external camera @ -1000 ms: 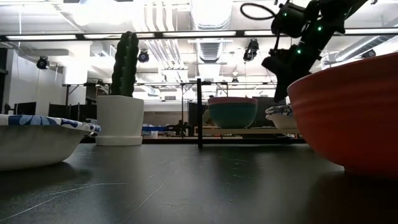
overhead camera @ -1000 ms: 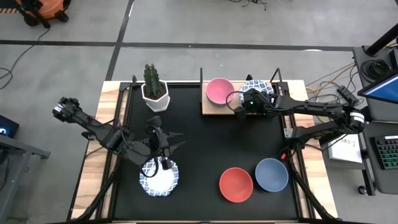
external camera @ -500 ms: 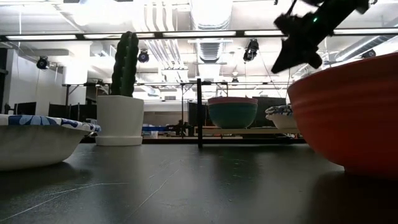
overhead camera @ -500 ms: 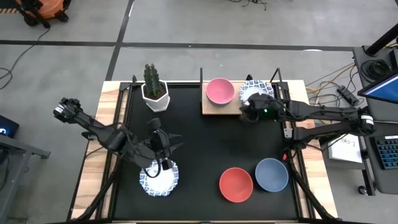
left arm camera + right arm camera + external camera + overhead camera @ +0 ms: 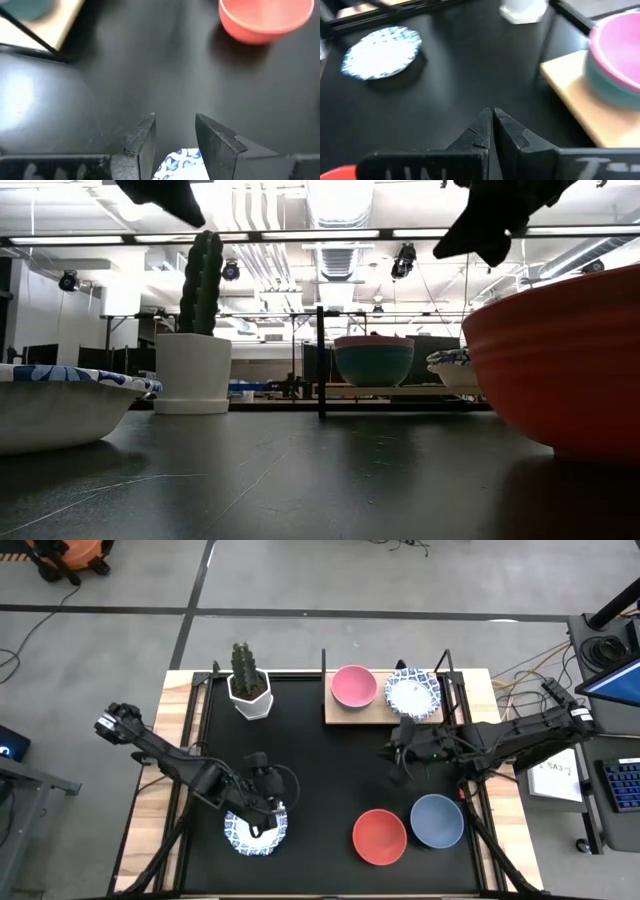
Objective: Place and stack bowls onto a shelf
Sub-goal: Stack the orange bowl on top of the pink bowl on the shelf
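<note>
Since the earlier frames, the right gripper (image 5: 397, 754) has pulled back from the shelf (image 5: 350, 714) to mid-surface, its fingers (image 5: 485, 131) pressed together and empty. A patterned bowl (image 5: 413, 693) now sits on the shelf beside the pink-over-green stack (image 5: 353, 686). The left gripper (image 5: 268, 825) has descended over the near patterned bowl (image 5: 255, 830), fingers parted, still well above its rim.

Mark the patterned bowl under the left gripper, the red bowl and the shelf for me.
patterned bowl (image 5: 248, 836), high view, on its blue rim.
red bowl (image 5: 379, 837), high view, centre of its inside.
shelf (image 5: 352, 715), high view, bare front edge of the wooden board.
</note>
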Motion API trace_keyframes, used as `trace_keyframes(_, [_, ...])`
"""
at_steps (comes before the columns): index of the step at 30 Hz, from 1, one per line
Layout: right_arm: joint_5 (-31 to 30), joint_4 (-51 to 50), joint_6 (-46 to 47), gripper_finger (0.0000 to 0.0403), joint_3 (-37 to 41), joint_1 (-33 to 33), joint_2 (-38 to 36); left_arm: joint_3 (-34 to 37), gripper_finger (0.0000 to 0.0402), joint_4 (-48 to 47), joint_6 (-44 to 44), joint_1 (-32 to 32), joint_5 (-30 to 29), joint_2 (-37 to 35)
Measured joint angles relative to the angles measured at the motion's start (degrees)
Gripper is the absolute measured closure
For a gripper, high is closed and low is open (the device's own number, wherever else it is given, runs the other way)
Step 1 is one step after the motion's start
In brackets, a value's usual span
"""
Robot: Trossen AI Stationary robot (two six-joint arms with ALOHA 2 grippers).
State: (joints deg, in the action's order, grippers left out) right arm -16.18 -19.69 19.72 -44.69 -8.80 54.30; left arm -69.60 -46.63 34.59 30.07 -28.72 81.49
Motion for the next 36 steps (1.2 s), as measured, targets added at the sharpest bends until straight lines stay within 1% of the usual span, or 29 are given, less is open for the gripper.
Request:
trace_keyframes(2, [0.90, 1.37, -0.04, 0.0394, 0.00, -1.40, 1.08, 0.00, 0.0281, 0.00, -1.35, 0.13, 0.88, 1.26])
trace_keyframes(5, [5.13, 2.70, 1.53, 0.0394, 0.00, -2.50, 2.40, 0.00, 0.0281, -0.13, -3.90, 0.25, 0.94, 2.93])
trace_keyframes(8, [8.32, 2.30, 4.16, 0.0394, -0.95, -3.06, 4.22, 0.02, 0.0281, -0.56, -5.97, 0.25, 0.98, 3.70])
trace_keyframes(11, [11.05, 0.77, 4.41, 0.0394, -3.20, -3.54, 6.67, 0.02, 0.0283, -0.57, -8.20, 0.32, 0.93, 3.66])
trace_keyframes(15, [13.23, -5.49, 3.58, 0.0394, -8.45, -3.80, 11.02, 0.02, 0.0290, -0.41, -12.04, 1.21, 0.76, 3.35])
trace_keyframes(19, [13.26, -14.41, 2.90, 0.0394, -14.58, -3.72, 16.14, 1.88, 0.0301, 2.53, -14.06, 1.92, -0.56, 2.86])
trace_keyframes(22, [13.75, -20.36, 2.71, 0.0394, -18.90, -3.72, 19.78, 6.06, 0.0311, 7.44, -14.58, 2.46, -0.75, 1.05])
trace_keyframes(26, [13.83, -25.65, 2.35, 0.0394, -23.38, -3.74, 24.08, 14.48, 0.0323, 17.14, -14.60, 2.77, -0.68, -2.87])
trace_keyframes(32, [14.71, -26.70, -3.20, 0.0390, -27.72, -3.41, 28.15, 27.67, 0.0325, 36.82, -20.26, 2.30, -1.36, -10.20])
trace_keyframes(36, [14.74, -26.10, -7.58, 0.0368, -31.60, -1.60, 31.05, 34.31, 0.0325, 47.03, -23.78, 1.82, -2.27, -14.82])
